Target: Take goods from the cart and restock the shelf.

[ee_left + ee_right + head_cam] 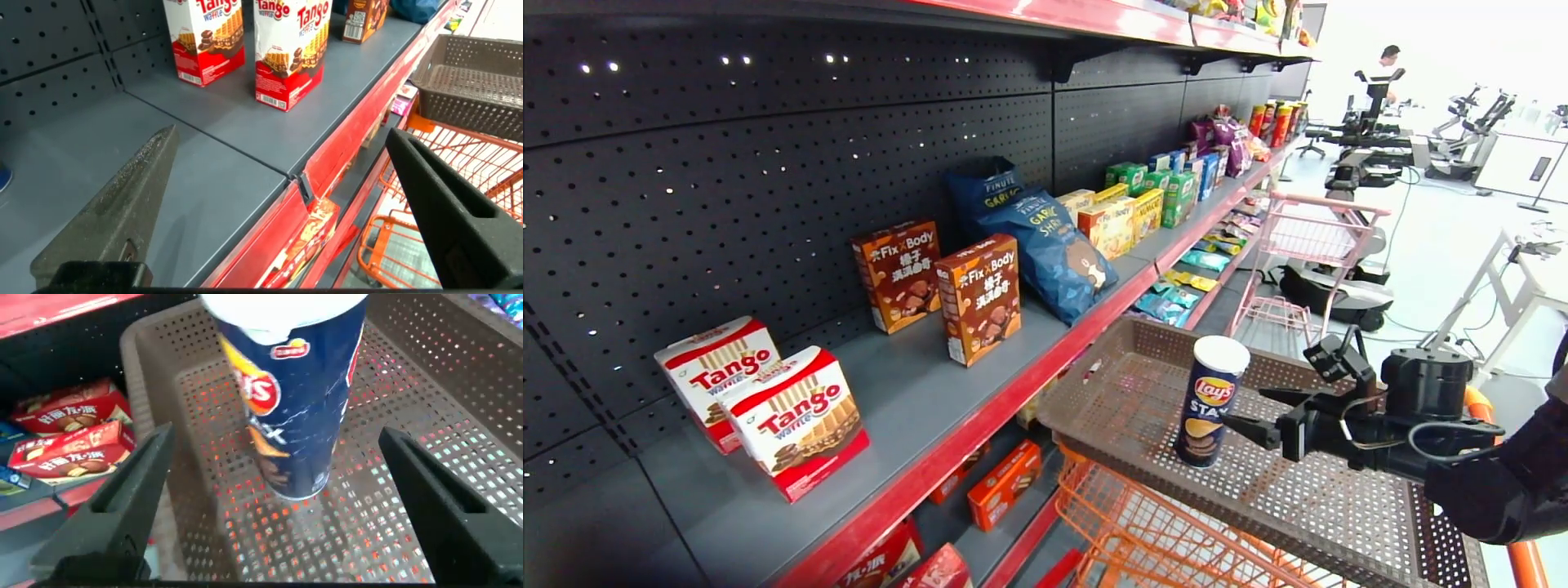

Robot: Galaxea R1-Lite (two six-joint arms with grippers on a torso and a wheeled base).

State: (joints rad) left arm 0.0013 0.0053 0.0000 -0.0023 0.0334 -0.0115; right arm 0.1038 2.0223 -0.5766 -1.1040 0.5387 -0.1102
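"At ten o'clock from the robot runs the shelf, grey boards with a red lip. At one o'clock stands the cart, orange wire with a brown perforated tray on top. Where is the thing to move?"

"On that tray, toward its middle: the chip can. It stands upright, white lid up, so its long axis is vertical."

"Which arm is nearer?"

"The right one, by far. The right hand sits at three o'clock of the can in the head view, level with the can's lower half, so the can lies at nine o'clock from it, straight off the fingertips. Its fingers are spread wide and hold nothing. The nearer fingertip is just beside the can's wall, and I cannot tell whether it touches."

"And the left?"

"The left hand hangs over the shelf board near the two wafer boxes, fingers also apart and empty, well apart from the cart."

"So what does the grasp turn on?"

"As I judge it, the spread runs across the can's width, square to its upright axis. A short advance toward nine o'clock would bring the can between the fingers before they close. A push that lands off-centre could topple so tall a can."
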